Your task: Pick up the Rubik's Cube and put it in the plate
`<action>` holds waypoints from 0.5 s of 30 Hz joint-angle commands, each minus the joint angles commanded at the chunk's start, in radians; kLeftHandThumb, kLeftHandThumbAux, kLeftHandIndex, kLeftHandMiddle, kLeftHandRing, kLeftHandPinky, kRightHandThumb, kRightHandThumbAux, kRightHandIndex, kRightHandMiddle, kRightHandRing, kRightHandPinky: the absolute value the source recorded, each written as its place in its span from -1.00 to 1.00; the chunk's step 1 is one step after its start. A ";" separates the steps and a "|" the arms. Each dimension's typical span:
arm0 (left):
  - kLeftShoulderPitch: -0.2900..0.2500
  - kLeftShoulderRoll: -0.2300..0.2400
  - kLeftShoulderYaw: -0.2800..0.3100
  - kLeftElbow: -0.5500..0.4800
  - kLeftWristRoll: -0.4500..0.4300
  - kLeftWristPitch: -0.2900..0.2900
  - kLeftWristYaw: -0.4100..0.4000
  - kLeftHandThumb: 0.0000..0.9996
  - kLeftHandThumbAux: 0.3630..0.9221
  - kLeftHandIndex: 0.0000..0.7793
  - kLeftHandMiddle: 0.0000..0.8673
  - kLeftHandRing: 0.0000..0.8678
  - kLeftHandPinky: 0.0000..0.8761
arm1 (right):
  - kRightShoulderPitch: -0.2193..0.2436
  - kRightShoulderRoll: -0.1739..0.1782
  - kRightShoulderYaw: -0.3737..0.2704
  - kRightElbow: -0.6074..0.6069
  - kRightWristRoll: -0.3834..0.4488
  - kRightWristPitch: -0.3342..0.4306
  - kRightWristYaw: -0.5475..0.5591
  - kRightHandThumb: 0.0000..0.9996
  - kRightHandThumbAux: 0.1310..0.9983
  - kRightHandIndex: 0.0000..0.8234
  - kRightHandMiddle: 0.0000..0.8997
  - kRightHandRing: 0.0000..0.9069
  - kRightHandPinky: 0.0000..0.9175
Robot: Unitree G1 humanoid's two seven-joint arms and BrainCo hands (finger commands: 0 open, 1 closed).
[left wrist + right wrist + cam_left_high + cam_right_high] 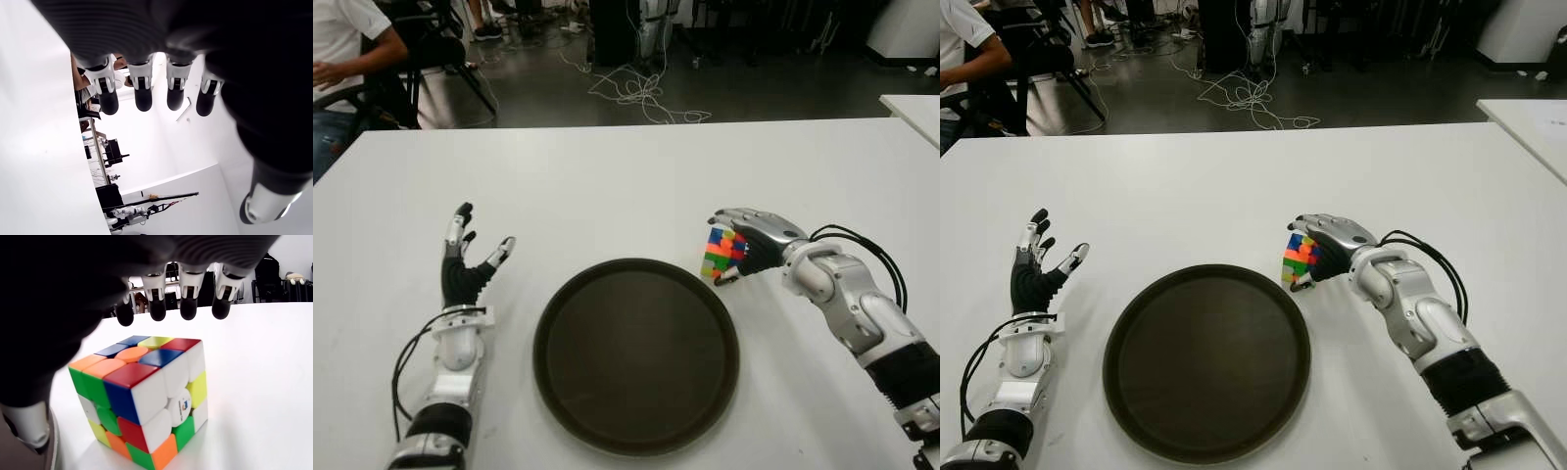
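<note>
The Rubik's Cube (719, 253) stands on the white table (607, 186) just past the right rim of the round dark plate (636, 352). My right hand (744, 243) reaches in from the right and arches over it. In the right wrist view the cube (146, 396) sits flat on the table, the fingertips (188, 308) hang stretched out above its far side, and the thumb (29, 423) is beside it. None of them presses on it. My left hand (465, 259) shows left of the plate with its fingers (142, 93) spread, holding nothing.
Beyond the table's far edge, a person (342, 49) sits on a chair at the back left. Cables (641, 93) lie on the dark floor. A corner of a second white table (915, 108) shows at the far right.
</note>
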State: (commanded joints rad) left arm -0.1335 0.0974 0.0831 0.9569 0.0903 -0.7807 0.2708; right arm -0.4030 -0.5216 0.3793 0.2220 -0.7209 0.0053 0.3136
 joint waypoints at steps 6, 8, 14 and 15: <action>-0.001 -0.002 0.002 0.000 -0.001 -0.003 0.004 -0.41 0.21 -0.96 -0.93 -0.96 -0.95 | -0.024 0.001 0.000 0.027 -0.004 -0.010 -0.006 -1.00 0.12 -1.00 -1.00 -1.00 -1.00; -0.001 -0.002 0.003 0.000 -0.002 -0.002 0.004 -0.41 0.20 -0.96 -0.93 -0.97 -0.96 | -0.033 0.003 0.001 0.046 -0.003 -0.016 -0.013 -1.00 0.12 -1.00 -1.00 -1.00 -1.00; -0.002 -0.003 0.003 0.002 -0.002 0.002 0.002 -0.43 0.18 -0.98 -0.93 -0.97 -0.96 | -0.047 0.006 -0.001 0.076 0.000 -0.030 -0.038 -1.00 0.11 -1.00 -1.00 -1.00 -1.00; -0.003 -0.003 0.002 0.002 -0.002 0.003 0.002 -0.44 0.16 -0.99 -0.94 -0.98 -0.97 | -0.051 0.007 -0.001 0.083 0.003 -0.033 -0.041 -1.00 0.12 -1.00 -1.00 -1.00 -1.00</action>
State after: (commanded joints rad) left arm -0.1366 0.0943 0.0852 0.9592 0.0883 -0.7774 0.2724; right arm -0.4537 -0.5151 0.3779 0.3045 -0.7182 -0.0280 0.2726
